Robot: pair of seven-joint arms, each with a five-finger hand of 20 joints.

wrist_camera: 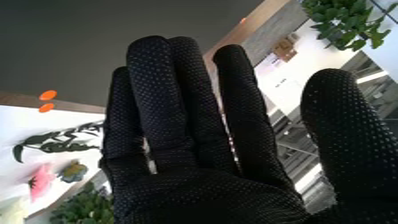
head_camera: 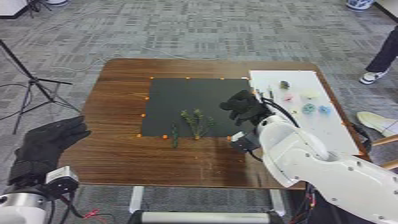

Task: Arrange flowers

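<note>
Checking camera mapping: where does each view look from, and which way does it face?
Head view: on the robot's head, facing forward and down at the table; left hand and right hand, with arms, enter from the bottom edge.
Right wrist view: on the right arm's wrist, looking along the right hand, past black mat and white board.
Shared: right hand, mat, board, pink flower.

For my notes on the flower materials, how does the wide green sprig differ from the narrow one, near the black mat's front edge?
The wide sprig spreads into several branches; the narrow sprig forms one slim strip. The wide sprig looks a lighter, yellowish green, the narrow sprig a darker green. Both are leafy and lie on the robot's side of the table, roughly side by side.
</note>
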